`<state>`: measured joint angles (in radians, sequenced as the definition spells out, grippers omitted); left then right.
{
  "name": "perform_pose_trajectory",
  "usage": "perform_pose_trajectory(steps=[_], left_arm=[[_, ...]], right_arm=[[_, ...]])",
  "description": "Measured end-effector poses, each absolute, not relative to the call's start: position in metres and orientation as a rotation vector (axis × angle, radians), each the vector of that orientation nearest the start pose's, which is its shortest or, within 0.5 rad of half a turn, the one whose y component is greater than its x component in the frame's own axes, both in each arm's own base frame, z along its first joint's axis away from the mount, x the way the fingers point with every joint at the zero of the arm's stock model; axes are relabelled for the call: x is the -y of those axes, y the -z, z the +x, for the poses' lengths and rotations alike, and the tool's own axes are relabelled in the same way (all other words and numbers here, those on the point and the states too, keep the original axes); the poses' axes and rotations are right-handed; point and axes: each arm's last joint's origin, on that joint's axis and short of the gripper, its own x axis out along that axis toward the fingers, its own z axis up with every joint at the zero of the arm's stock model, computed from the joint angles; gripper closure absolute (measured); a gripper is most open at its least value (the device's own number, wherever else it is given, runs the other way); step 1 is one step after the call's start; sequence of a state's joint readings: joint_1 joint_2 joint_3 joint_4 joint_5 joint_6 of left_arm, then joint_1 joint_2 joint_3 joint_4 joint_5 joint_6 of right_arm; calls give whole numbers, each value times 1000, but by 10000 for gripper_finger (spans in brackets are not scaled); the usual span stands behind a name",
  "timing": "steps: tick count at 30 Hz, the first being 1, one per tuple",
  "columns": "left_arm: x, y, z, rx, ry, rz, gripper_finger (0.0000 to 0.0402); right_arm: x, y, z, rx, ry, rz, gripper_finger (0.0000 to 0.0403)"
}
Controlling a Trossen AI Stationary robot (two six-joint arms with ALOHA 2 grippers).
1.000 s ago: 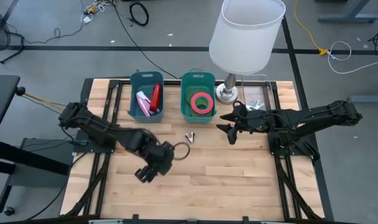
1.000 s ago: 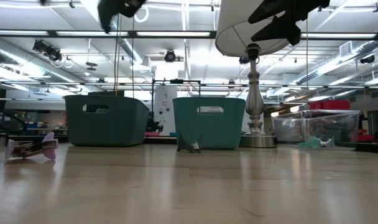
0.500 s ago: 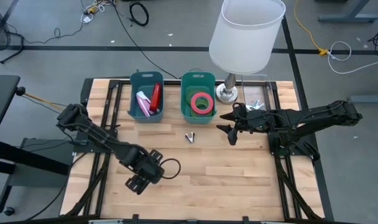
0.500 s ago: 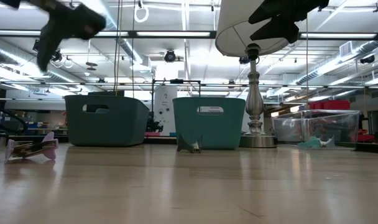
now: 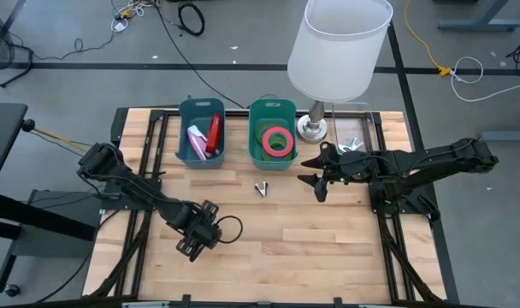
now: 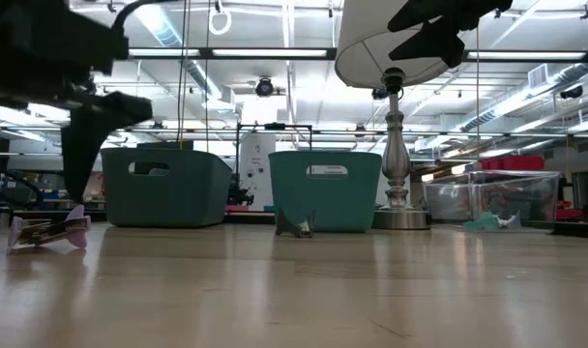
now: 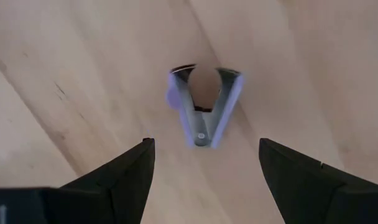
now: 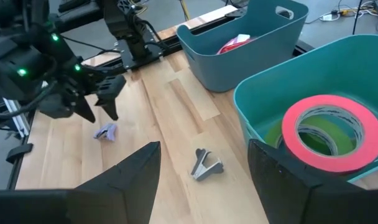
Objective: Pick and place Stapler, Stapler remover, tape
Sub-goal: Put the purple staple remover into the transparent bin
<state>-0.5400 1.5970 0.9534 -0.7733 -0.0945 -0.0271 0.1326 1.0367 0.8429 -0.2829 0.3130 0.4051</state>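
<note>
A purple staple remover (image 7: 204,107) lies flat on the wooden table, near its left side (image 6: 47,232). My left gripper (image 7: 206,142) hangs open right above it, one finger on either side, touching nothing (image 5: 190,241). A second, dark grey staple remover (image 5: 261,187) lies before the right teal bin (image 5: 272,158). That bin holds a pink tape roll (image 8: 329,121) on a green one. The left teal bin (image 5: 201,158) holds a red stapler (image 5: 214,133). My right gripper (image 5: 317,178) waits open in the air, right of the grey remover.
A tall lamp with a white shade (image 5: 339,47) stands on the far edge, its base (image 5: 312,128) beside the right bin. A clear plastic box (image 5: 354,139) sits at the far right. Bare wood spreads over the table's middle and near side.
My left gripper has shifted a little toward the table's left edge. It has also come down, from high above the table to just over the purple staple remover. The right arm has kept still.
</note>
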Motion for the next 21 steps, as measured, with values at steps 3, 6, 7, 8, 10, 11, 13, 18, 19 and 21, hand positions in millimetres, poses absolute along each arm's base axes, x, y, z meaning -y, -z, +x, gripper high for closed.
perform_pose_trajectory(steps=[3,6,7,8,10,11,13,18,19,21], left_arm=[[136,-164,232,-1365,339,411,115],[136,-157,231,-1343,349,397,115],[135,-156,231,-1341,348,395,115],[135,-155,231,-1342,344,390,115],[136,-156,233,-1322,330,371,115],[136,-156,234,-1310,328,364,115],[136,-156,237,-1290,324,353,115],[132,-156,243,-1266,311,327,115],[130,-155,244,-1272,311,322,115],[127,-156,246,-1273,317,306,115]], right_arm=[[-21,-299,221,-422,268,292,163],[-21,-299,221,-422,268,292,163],[-21,-299,221,-422,268,292,163],[-21,-299,221,-422,269,292,163],[-21,-299,221,-422,269,292,163],[-20,-299,221,-422,270,292,163],[-20,-299,221,-420,277,290,163],[-20,-299,221,-421,277,289,163],[-20,-299,221,-421,277,289,163],[-20,-299,221,-420,278,289,163]])
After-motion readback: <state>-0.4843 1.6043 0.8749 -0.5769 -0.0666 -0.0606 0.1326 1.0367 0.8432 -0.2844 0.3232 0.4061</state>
